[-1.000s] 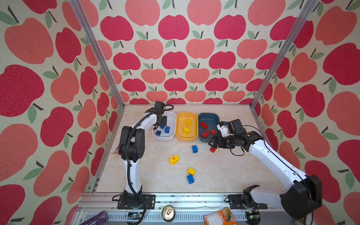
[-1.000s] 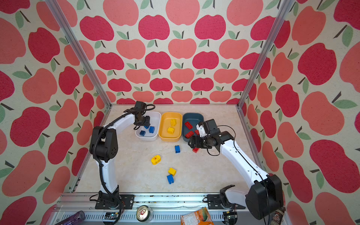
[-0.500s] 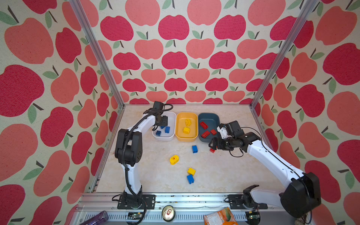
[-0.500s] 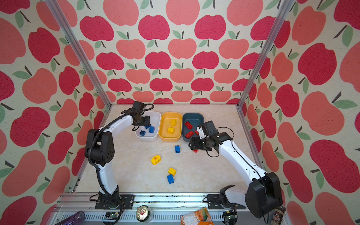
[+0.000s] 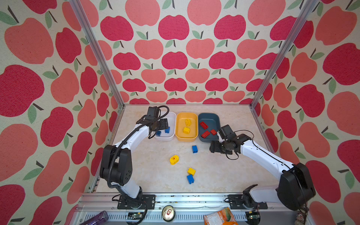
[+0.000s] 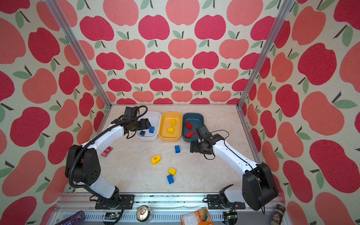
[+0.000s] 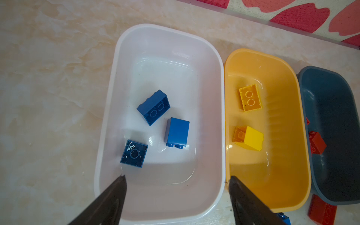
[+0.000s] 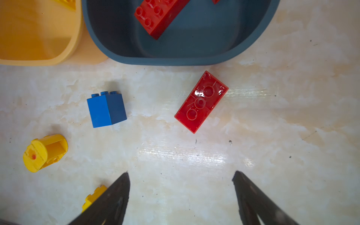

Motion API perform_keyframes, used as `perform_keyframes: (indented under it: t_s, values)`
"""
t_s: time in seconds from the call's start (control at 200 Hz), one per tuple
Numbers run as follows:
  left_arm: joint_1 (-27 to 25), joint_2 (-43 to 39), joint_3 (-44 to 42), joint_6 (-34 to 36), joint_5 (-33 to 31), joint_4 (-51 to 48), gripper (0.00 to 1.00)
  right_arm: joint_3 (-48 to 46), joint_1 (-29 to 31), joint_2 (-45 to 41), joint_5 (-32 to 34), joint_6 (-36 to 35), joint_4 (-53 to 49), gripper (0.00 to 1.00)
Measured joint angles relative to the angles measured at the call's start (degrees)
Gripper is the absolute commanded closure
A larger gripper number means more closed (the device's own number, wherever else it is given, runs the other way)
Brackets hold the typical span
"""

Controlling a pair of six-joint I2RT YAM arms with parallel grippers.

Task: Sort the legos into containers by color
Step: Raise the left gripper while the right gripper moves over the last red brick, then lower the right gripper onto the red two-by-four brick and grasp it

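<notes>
My left gripper [image 5: 163,124] [image 7: 176,177] hangs open over the white container [image 5: 165,138] [image 7: 165,29], with nothing between its fingers. Three blue legos [image 7: 153,107] lie in that container. The yellow container [image 5: 187,138] [image 7: 253,175] holds two yellow legos [image 5: 186,130]. Red legos [image 5: 203,124] lie in the slate blue container [image 5: 208,116] [image 8: 194,48]. My right gripper [image 5: 213,147] [image 8: 180,173] is open just above the table. A flat red lego [image 8: 201,102] lies upside down ahead of it, in front of the blue container.
Loose on the table are a blue brick [image 5: 194,149] [image 8: 106,110], a rounded yellow piece [image 5: 174,159] [image 8: 44,153], a yellow brick [image 5: 191,171] and a blue brick [image 5: 190,179]. A red wrapper [image 6: 107,151] lies by the left arm. A can [image 5: 168,213] sits at the front rail.
My right gripper has moved away from the blue container toward the front and now covers the loose red lego in both top views. The left gripper stays over the white container, jaws wider.
</notes>
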Motion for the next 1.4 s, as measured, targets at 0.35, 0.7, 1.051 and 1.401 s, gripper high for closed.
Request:
perform_keyframes:
  t_s: [0.35, 0.7, 1.051, 1.401]
  values:
    - [0.0, -6.3, -6.7, -2.4, 1.0, 2.4, 0.1, -1.1, 1.3, 4.8, 6.3, 5.2, 5.4, 0.27]
    - [0.0, -6.6, -9.4, -2.9, 2.0, 3.7, 0.08, -1.1, 2.1, 9.5, 10.0, 8.7, 10.6, 0.33]
    - [0.1, -6.6, -9.4, -3.5, 2.3, 4.6, 0.08, -1.3, 2.1, 13.5, 11.1, 11.6, 13.3, 0.4]
    - [0.1, -6.6, -9.4, -3.5, 2.5, 4.6, 0.07, -1.9, 2.2, 15.7, 12.5, 13.1, 15.2, 0.44]
